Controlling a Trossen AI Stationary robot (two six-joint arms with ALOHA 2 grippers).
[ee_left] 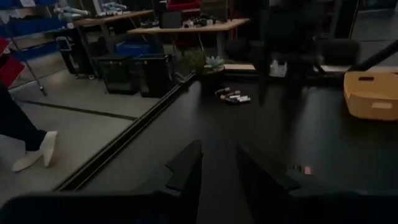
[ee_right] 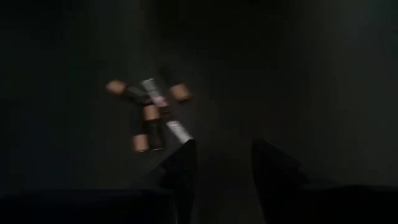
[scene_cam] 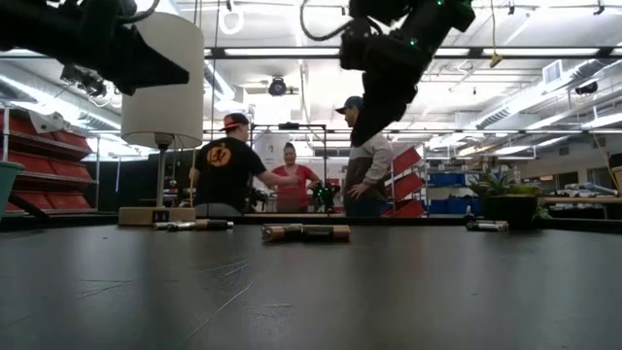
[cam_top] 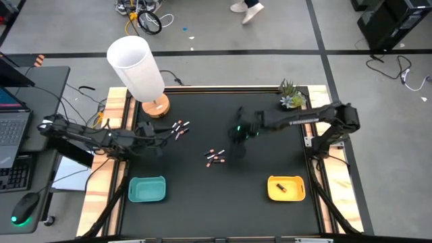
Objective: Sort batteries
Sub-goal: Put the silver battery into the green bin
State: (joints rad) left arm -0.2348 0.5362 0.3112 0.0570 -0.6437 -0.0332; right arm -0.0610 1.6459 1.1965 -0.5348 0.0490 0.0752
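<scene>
The right gripper [ee_right: 221,163] is held open and empty high up and off to the back right of the middle batteries [ee_right: 149,112], so a pick is judged in hand; a descent over one cell is needed. The left gripper [ee_left: 217,168], also open, is kept near the lamp [cam_top: 138,71]. Beyond the black table [cam_top: 256,202], people [scene_cam: 292,180] are seen.

Bench [cam_top: 270,162]: matt black top, faintly scratched; raw wood side rails. Lamp [cam_top: 138,67]: white fabric-like shade, wooden base. Trays [cam_top: 147,190]: smooth plastic. Batteries [cam_top: 214,157]: glossy casings.
</scene>
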